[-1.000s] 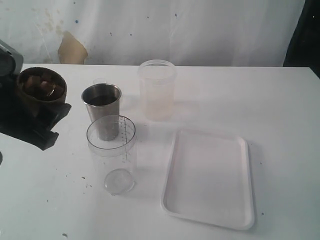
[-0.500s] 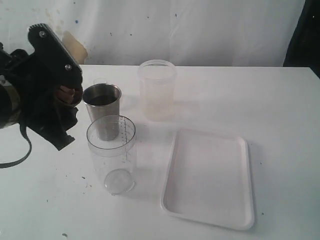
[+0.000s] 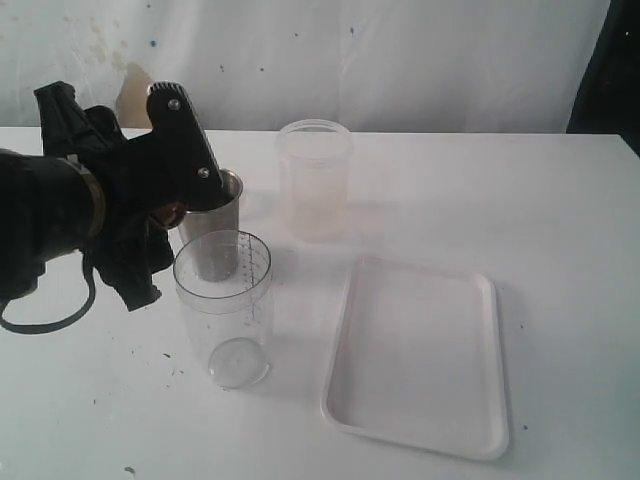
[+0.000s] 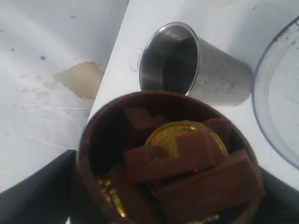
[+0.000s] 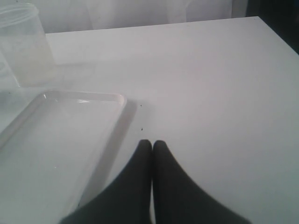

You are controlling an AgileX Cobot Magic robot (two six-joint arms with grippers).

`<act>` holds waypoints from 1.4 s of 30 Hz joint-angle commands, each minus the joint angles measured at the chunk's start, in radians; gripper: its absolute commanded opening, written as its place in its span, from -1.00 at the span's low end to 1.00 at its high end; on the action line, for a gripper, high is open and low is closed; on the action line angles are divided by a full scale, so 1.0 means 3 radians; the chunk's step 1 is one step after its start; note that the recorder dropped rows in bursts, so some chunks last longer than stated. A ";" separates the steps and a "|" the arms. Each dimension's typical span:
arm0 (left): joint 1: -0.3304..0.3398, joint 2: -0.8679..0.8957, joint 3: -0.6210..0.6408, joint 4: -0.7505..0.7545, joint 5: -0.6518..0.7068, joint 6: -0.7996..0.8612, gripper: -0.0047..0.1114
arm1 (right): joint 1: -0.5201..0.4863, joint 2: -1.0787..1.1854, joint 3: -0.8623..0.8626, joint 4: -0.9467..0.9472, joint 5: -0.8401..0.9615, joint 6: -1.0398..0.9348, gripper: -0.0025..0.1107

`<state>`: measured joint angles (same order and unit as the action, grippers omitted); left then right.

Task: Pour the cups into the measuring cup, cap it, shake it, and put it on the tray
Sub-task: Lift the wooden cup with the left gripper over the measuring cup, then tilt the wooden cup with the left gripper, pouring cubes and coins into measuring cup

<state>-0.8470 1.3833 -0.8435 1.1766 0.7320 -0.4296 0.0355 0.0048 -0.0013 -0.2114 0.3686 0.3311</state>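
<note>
step: pour wooden cup (image 4: 163,158) into measuring cup (image 3: 223,300) | left hand (image 3: 162,203) gripping the wooden cup, raised beside steel tumbler (image 4: 201,65) | measuring cup upright on surface (image 3: 560,200), just beside tray (image 3: 420,360) | do: centre lip over its mouth, tip slowly | right hand (image 5: 152,144) closed, empty | count: two cups, one measuring cup, one tray, one frosted tub (image 3: 314,180), perhaps one clear cap (image 4: 134,59)

Your exterior view loses most of the wooden cup (image 4: 168,158) and one side of the steel tumbler (image 3: 226,214) behind the left arm (image 3: 120,190); the left wrist view cuts off most of the measuring cup (image 4: 280,93). Dark blurs flanking the cup are probably fingers (image 4: 32,196) of the left gripper (image 4: 166,186).
</note>
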 commanded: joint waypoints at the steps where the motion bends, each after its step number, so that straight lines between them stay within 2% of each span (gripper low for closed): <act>1: -0.0017 -0.0010 -0.0037 0.0031 0.0014 0.0041 -0.92 | 0.0015 -0.0016 0.0004 -0.0018 -0.0012 0.0016 -0.96; 9: -0.0017 0.0011 -0.0184 -0.0082 0.0075 0.0269 -0.92 | 0.0015 -0.0016 0.0004 -0.0018 -0.0012 0.0016 -0.96; 12: -0.0118 0.0017 -0.0184 -0.0099 0.0194 0.0483 -0.92 | 0.0015 -0.0016 0.0004 -0.0018 -0.0012 0.0016 -0.96; 17: -0.0319 0.0100 -0.0184 0.0094 0.0409 0.0539 -0.92 | 0.0015 -0.0016 0.0004 -0.0018 -0.0012 0.0016 -0.96; 25: -0.0475 0.0386 -0.0184 0.0320 0.0763 0.0539 -0.92 | 0.0015 -0.0016 0.0004 -0.0018 -0.0012 0.0016 -0.96; 38: -0.0480 0.0430 -0.0184 0.0478 0.0870 0.0713 -0.92 | 0.0015 -0.0016 0.0004 -0.0018 -0.0012 0.0016 -0.96; 42: -0.0616 0.0430 -0.0184 0.0565 0.0962 0.0840 -0.92 | 0.0015 -0.0016 0.0004 -0.0018 -0.0012 0.0016 -0.96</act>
<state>-1.0037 1.5152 -0.8887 1.3038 0.9926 -0.2003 0.0355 0.0048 -0.0013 -0.2114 0.3686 0.3327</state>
